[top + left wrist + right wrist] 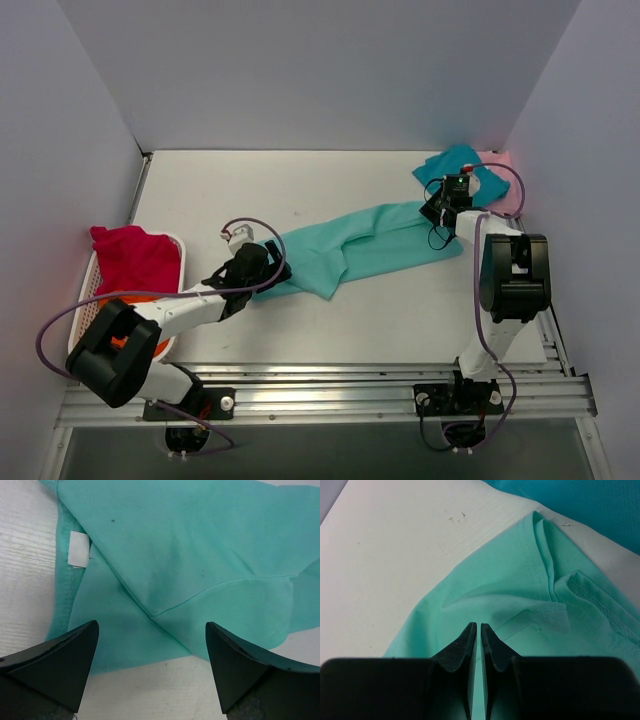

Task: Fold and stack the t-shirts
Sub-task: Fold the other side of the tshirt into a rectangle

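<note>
Looking at the mint-green t-shirt (370, 245) lying stretched long across the worktop (250, 190), not folded yet. Hovering the left tool (150, 630) right over its left end, near the label (78, 550), fingers spread wide, probably lining up a grab. Parking the right tool (478, 626) at its right end, fingers pressed together, not pinching cloth. Guessing both ends for pulling it flat. Also spotting the teal t-shirt (462, 165) just beyond that right end.

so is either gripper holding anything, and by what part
The right gripper looks shut just above the mint-green t-shirt, pinching no cloth. The left gripper is open over it, holding nothing.
</note>
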Robot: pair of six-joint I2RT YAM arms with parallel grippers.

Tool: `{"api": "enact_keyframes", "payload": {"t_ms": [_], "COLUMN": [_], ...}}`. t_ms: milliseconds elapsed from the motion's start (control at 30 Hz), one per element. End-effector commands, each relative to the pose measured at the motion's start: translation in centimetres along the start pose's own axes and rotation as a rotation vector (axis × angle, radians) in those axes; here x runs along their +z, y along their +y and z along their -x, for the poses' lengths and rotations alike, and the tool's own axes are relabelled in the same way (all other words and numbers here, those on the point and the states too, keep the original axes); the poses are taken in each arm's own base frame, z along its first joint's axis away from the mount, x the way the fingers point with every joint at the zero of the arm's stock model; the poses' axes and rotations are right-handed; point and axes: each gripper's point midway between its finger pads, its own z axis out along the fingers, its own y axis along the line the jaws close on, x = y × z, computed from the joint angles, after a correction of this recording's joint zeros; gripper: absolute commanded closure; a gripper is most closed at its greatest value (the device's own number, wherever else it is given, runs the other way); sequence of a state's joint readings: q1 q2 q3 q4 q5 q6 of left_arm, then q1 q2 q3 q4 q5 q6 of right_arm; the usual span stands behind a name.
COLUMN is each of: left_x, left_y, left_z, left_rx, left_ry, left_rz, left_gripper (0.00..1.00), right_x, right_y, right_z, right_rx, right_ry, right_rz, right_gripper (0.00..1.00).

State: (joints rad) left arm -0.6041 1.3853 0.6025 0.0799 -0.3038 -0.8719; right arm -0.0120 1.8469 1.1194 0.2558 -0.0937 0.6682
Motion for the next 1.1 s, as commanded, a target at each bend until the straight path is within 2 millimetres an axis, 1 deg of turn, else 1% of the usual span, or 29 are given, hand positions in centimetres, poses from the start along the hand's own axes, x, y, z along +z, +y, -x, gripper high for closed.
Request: {"api": "enact_keyframes", "payload": {"t_ms": [0, 100, 233, 333, 400, 433, 467, 567, 733, 767, 933, 1067], "left_x": [0.5, 0.5, 0.7, 1.3, 2.0, 2.2, 2.5, 2.9, 3.2, 3.3, 3.2, 3.0], "left_y": [-2.9, -3.7, -4.2, -4.6, -4.6, -4.8, -4.7, -4.8, -4.6, -4.5, -5.0, -5.4], "left_z": [1.0, 1.1, 1.1, 0.9, 0.4, 0.4, 0.0, -0.4, -0.5, -0.6, -0.3, 0.7], "left_rx": [-0.064, -0.075, -0.084, -0.1, -0.097, -0.096, -0.096, -0.099, -0.108, -0.107, -0.113, -0.115], "left_ry": [-0.023, -0.031, -0.025, -0.023, -0.004, 0.0, 0.012, 0.02, 0.013, 0.015, 0.006, -0.019], "left_rz": [-0.105, -0.154, -0.159, -0.179, -0.171, -0.174, -0.167, -0.174, -0.171, -0.169, -0.182, -0.182], "left_gripper": [0.03, 0.03, 0.03, 0.03, 0.03, 0.05, 0.05, 0.07, 0.11, 0.14, 0.16, 0.18], "right_x": [0.4, 0.4, 0.5, 0.5, 0.6, 0.6, 0.6, 0.6, 0.8, 0.9, 0.9, 1.1], "right_y": [0.1, 0.1, 0.0, 0.0, -0.1, -0.1, -0.1, -0.2, -0.3, -0.3, -0.3, -0.4], "right_z": [-0.2, -0.2, -0.2, -0.2, -0.3, -0.3, -0.3, -0.3, -0.5, -0.5, -0.4, -0.6], "right_rx": [-0.009, -0.009, -0.009, -0.009, -0.009, -0.011, -0.011, -0.012, -0.011, -0.011, -0.011, -0.009], "right_ry": [-0.002, -0.003, -0.003, -0.003, 0.002, 0.002, 0.0, 0.0, 0.005, 0.004, 0.0, 0.004], "right_rz": [0.001, 0.002, 0.0, 0.0, -0.004, -0.004, -0.006, -0.01, -0.012, -0.011, -0.01, -0.013], "right_gripper": [0.94, 0.95, 0.94, 0.94, 0.95, 0.95, 0.95, 0.95, 0.95, 0.95, 0.95, 0.95]}}
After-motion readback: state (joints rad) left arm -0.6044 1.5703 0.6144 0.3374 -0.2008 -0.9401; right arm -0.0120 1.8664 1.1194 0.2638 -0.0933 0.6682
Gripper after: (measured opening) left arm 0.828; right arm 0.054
